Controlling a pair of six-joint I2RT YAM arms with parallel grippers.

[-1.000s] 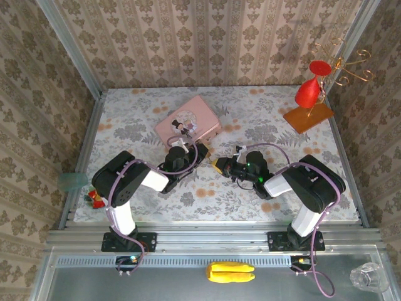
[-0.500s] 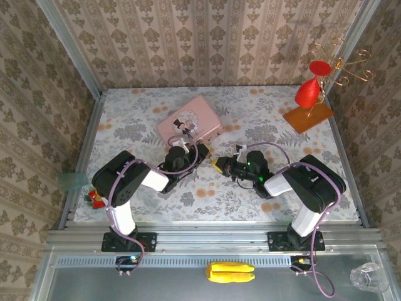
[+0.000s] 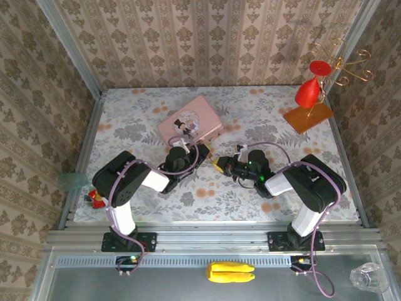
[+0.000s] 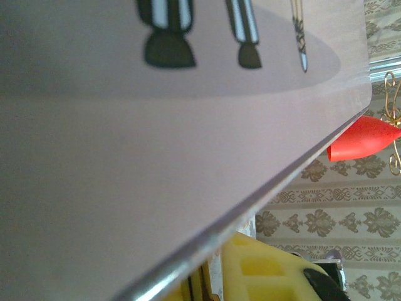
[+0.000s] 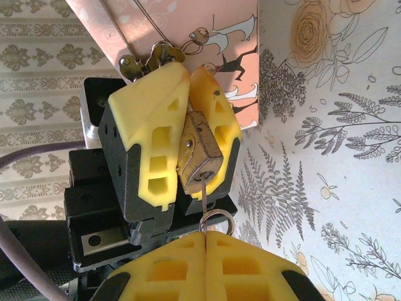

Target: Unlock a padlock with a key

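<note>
Padlock held steady by the left arm, key driven into it by the right, mid-table just near of the pink tin.
On the floral table (image 3: pixel 125 113) the pink tin (image 3: pixel 190 122) is lying at centre-far, the padlock at its clasp. The left gripper (image 5: pixel 187 88) is clamped on the brass padlock (image 5: pixel 199 157), keyhole face turned toward the other arm, judged so the body cannot spin when torque comes. The right gripper (image 5: pixel 205 241) is pressed shut on the key (image 5: pixel 203 191), fingertips together at its ring end, with the thin blade lined up straight into the keyhole and seemingly already seated. The turn is judged not yet made. Against the frame a second earlier almost nothing is changed: same poses, same grips, with the right wrist nudged slightly right.
</note>
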